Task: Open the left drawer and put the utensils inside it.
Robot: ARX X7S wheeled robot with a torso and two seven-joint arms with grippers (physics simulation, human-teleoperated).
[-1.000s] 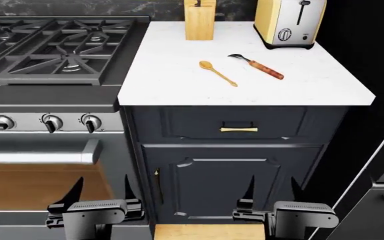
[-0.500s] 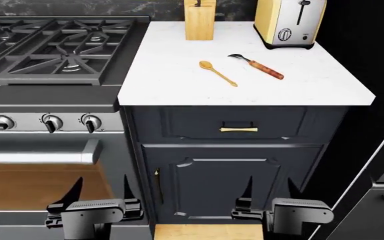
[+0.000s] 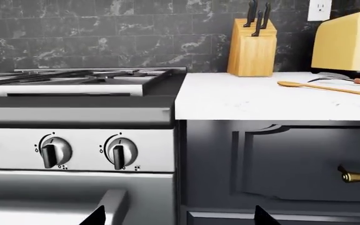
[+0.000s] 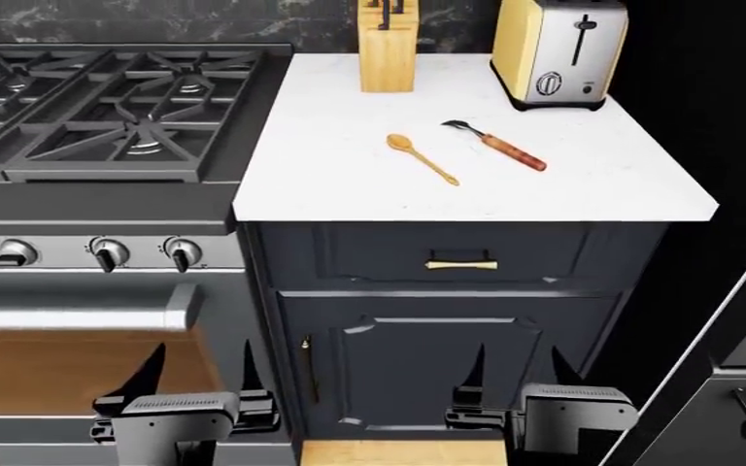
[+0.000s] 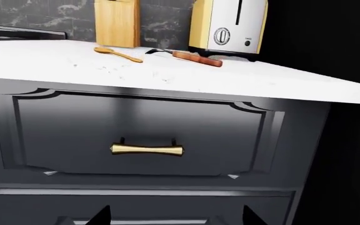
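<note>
The left drawer (image 4: 457, 252) is closed under the white counter, its brass handle (image 4: 461, 264) at the middle; it fills the right wrist view (image 5: 136, 136), handle (image 5: 146, 149) straight ahead. On the counter lie the golden wooden spoon (image 4: 422, 157) (image 5: 117, 54) (image 3: 322, 87) and the fork (image 4: 500, 146) (image 5: 186, 56) with its reddish handle. My right gripper (image 4: 519, 364) hangs open below the drawer, before the cabinet door. Just as low, the left gripper (image 4: 202, 369) is open in front of the oven. Neither holds anything.
A gas stove (image 4: 101, 107) with knobs (image 4: 147, 254) and an oven handle (image 4: 82, 316) stands left of the cabinet. A wooden knife block (image 4: 388, 44) and a yellow toaster (image 4: 558, 49) sit at the counter's back. A panelled cabinet door (image 4: 438, 364) is under the drawer.
The head view has shifted, so the counter, drawer and stove sit lower in the picture. The right gripper drifted slightly left. Utensils and drawer have not moved.
</note>
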